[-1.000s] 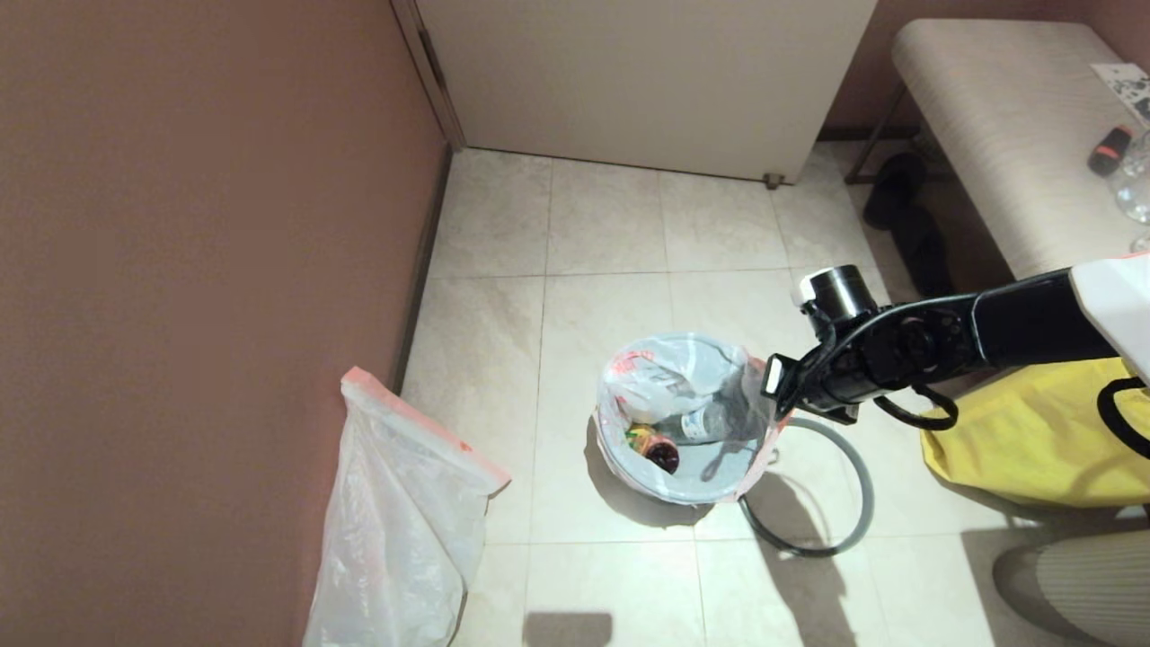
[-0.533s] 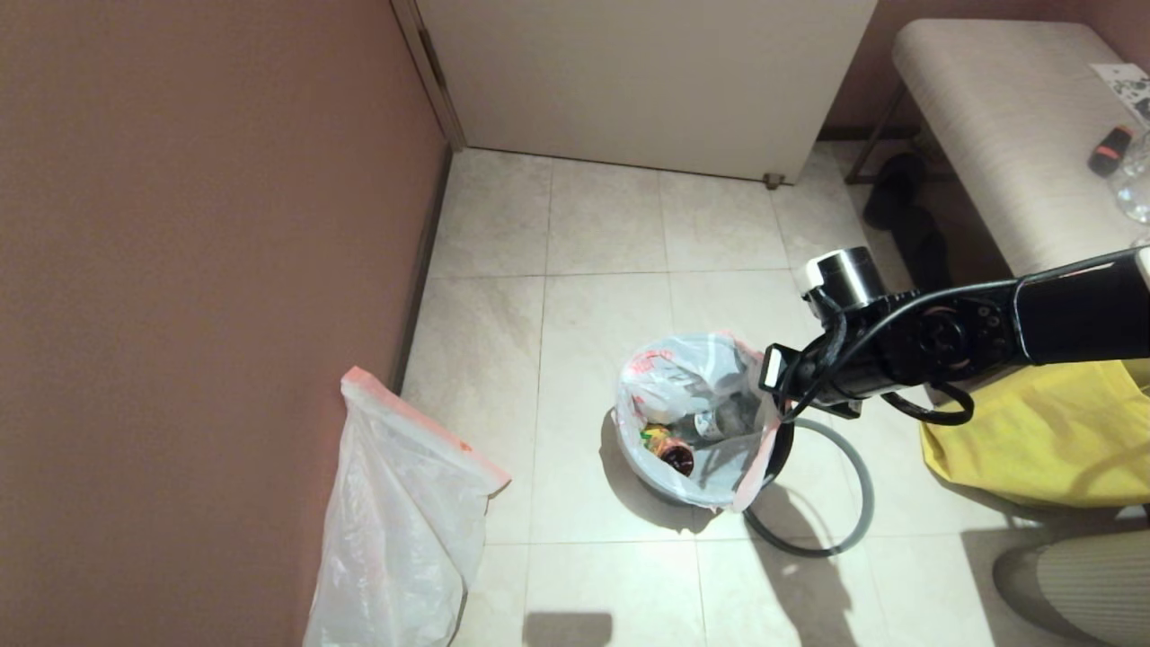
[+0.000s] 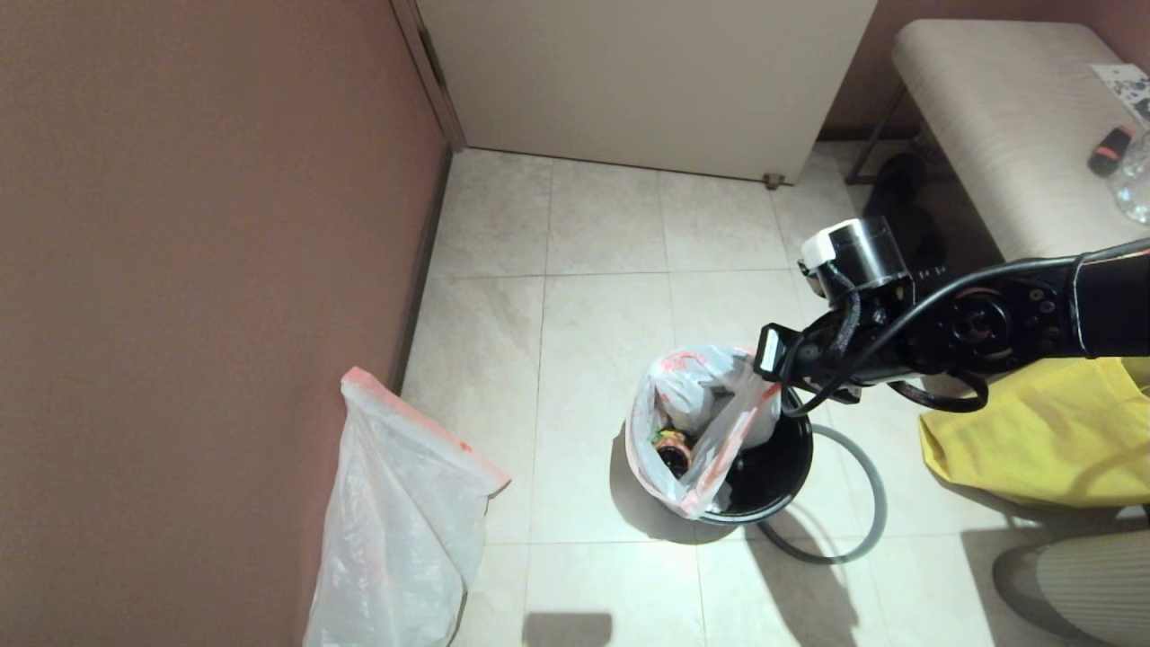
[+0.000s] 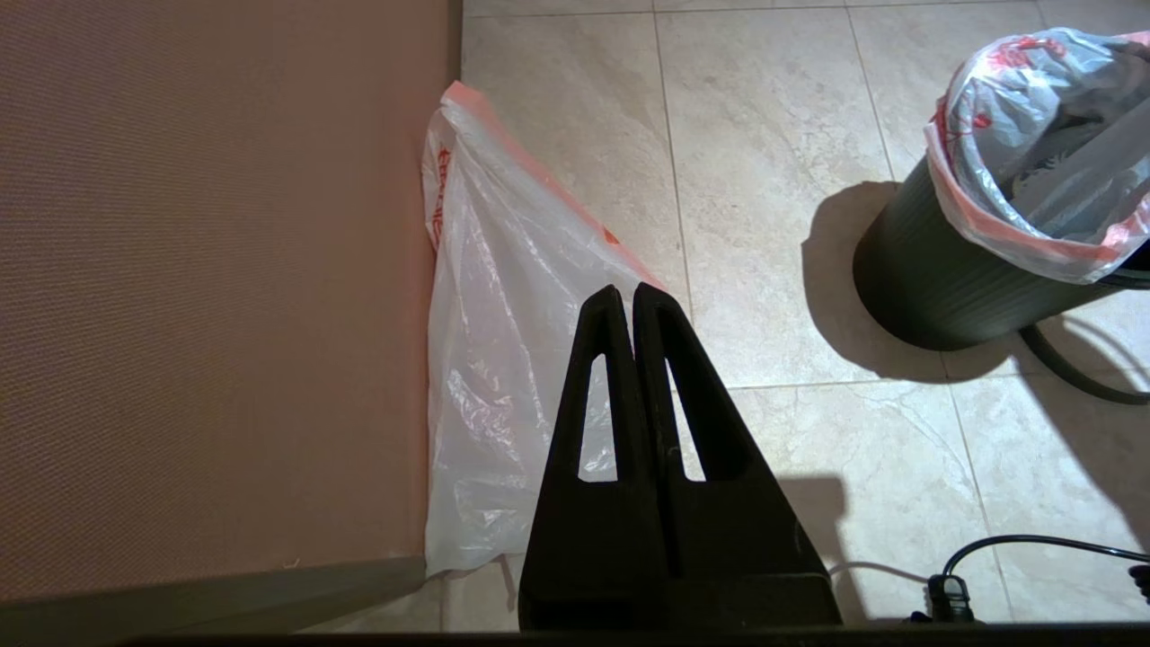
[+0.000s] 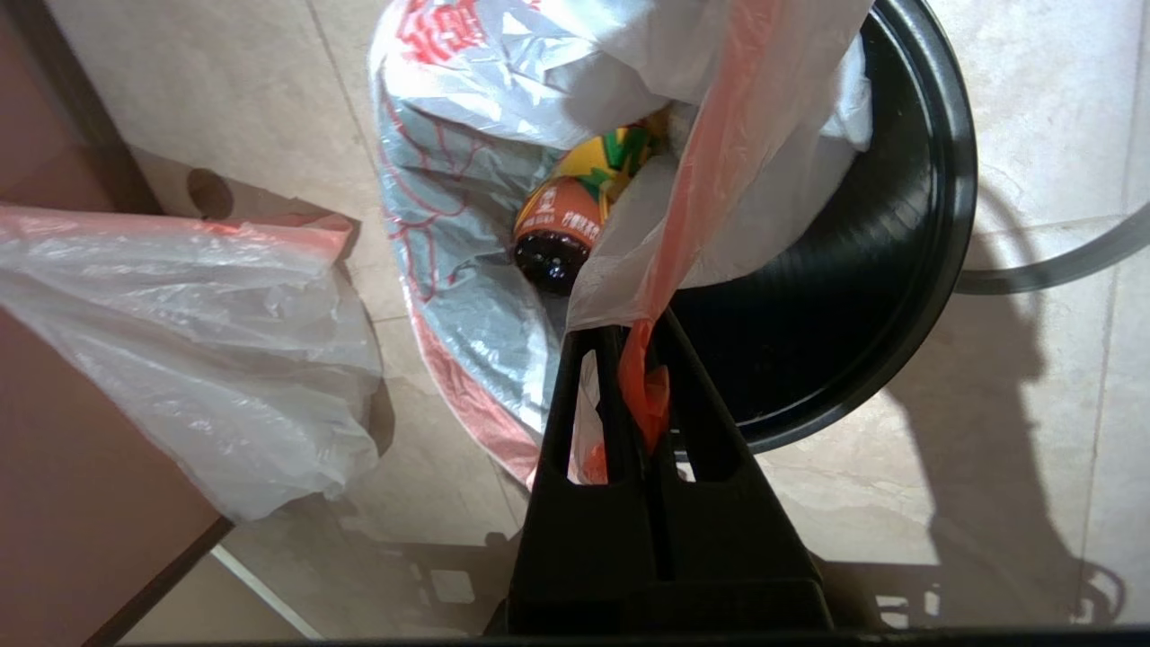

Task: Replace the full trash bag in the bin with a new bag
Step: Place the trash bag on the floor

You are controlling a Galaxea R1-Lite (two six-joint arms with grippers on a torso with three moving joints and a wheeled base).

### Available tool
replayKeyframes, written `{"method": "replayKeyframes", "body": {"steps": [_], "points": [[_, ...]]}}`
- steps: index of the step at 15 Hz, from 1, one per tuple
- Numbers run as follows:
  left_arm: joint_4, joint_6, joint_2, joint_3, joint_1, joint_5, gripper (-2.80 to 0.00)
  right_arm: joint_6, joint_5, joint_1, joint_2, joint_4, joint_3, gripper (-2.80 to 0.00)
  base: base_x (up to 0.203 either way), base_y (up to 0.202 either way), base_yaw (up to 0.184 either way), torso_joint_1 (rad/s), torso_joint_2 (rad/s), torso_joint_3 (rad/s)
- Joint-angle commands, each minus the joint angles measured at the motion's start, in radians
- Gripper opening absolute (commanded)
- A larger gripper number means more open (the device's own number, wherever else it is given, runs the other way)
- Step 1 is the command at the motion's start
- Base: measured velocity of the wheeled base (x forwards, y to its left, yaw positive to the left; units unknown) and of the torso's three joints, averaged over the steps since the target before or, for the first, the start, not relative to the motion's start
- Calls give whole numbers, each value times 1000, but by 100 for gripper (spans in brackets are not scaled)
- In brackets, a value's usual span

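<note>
Right gripper [image 5: 636,346], fingers clamped on the pink hem of the full trash bag [image 3: 696,418], which sits partly inside the bin [image 3: 773,472]. Left gripper [image 4: 633,301], fingers pressed together and empty, hangs above the new bag [image 3: 400,530] at the left wall

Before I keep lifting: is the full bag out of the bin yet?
Partly out. The right pincer grips the full bag by its hem, baring the bin on that side; the bag's far side still drapes the rim.
</note>
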Motion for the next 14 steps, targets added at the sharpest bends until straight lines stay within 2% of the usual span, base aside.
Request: {"method": "replayKeyframes", "body": {"steps": [1,11,14], "points": [[-1,-1,1,0,0,0,-280,3,0,16,-30,1,-3,-280,0,0,0,0,0,0],[-1,-1,1,0,0,0,-280,3,4,84,-141,-6,-8,-280,0,0,0,0,0,0],[-1,0,1,0,0,0,-280,-1,3,127,-195,-7,-12,-280,0,0,0,0,0,0]]}}
